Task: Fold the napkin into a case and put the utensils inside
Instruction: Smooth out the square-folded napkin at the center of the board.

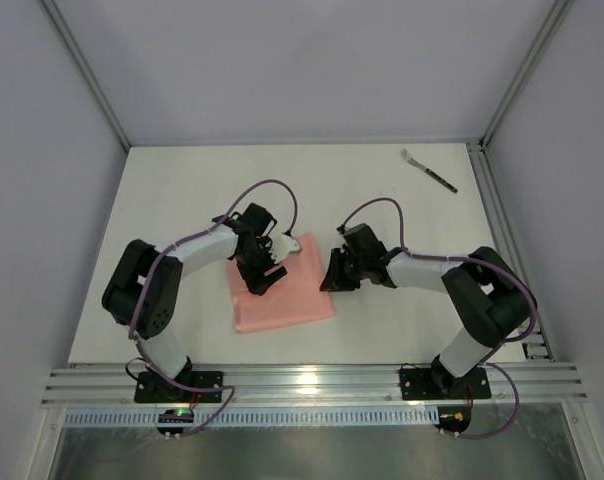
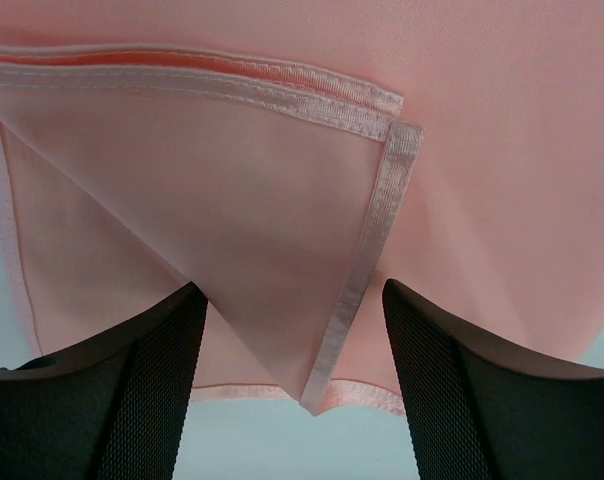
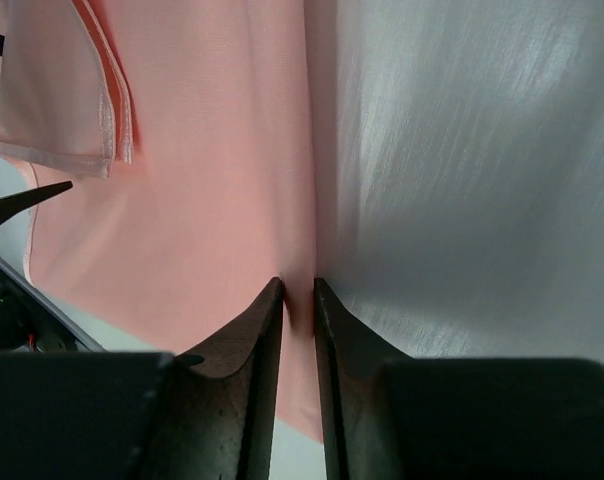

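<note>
The napkin (image 1: 292, 300) lies low in the centre of the top view. It looks thin and limp, so I'd expect it to sag and slide, and the stitched hem (image 2: 367, 250) looks the firmest place to pinch. The left fingers (image 2: 132, 390) stand wide apart, straddling a turned-over corner, wrist bent down over the cloth's upper left. The right fingers (image 3: 247, 380) are pinched nearly together on its right edge, forearm low over the worktop (image 1: 182, 190). The fork (image 1: 429, 170) lies at upper right, well apart.

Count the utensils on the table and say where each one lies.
1. A fork lies near the far right corner of the table, apart from the pink napkin; another could hide under the cloth.
</note>
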Action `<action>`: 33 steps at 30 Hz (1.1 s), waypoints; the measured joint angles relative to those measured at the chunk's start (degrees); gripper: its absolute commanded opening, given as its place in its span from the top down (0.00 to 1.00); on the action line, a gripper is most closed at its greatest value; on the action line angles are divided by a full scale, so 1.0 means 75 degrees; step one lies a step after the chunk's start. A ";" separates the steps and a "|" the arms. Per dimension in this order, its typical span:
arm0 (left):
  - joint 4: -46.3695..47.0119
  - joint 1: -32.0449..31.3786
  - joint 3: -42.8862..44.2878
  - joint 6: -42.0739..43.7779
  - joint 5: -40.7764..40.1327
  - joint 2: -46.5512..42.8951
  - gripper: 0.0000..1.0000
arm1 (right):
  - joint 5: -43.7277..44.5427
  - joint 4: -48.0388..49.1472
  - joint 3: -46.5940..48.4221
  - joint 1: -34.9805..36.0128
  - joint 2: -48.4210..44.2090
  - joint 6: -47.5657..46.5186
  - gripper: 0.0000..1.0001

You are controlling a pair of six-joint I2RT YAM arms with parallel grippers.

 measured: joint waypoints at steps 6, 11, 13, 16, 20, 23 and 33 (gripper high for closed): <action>0.0548 -0.0140 -0.0271 -0.0154 -0.0766 -0.0044 0.36 | -0.0006 0.0076 -0.0082 0.0003 0.0000 0.0029 0.88; 0.1014 0.0020 -0.0329 -0.0624 -0.1011 -0.0111 0.46 | -0.0041 0.0157 -0.0143 0.0003 0.0000 0.0041 0.89; 0.1023 0.0335 -0.0318 -0.0845 -0.0796 -0.0111 0.47 | -0.0061 0.0221 -0.0175 0.0003 0.0000 0.0050 0.90; 0.0935 0.1177 -0.0152 -0.1282 -0.0335 -0.0061 0.48 | -0.0096 0.0303 -0.0216 0.0003 -0.0003 0.0050 0.90; 0.0988 0.2183 0.0280 -0.1848 0.0041 0.0219 0.44 | -0.0134 0.0370 -0.0248 0.0003 -0.0003 0.0050 0.91; 0.1084 0.2518 0.0455 -0.2177 0.0146 0.0516 0.41 | -0.0137 0.0370 -0.0248 0.0003 -0.0003 0.0050 0.91; 0.0385 0.3491 0.0761 -0.2602 0.1603 0.0761 0.50 | -0.0189 0.0353 -0.0242 0.0003 -0.0003 0.0044 0.81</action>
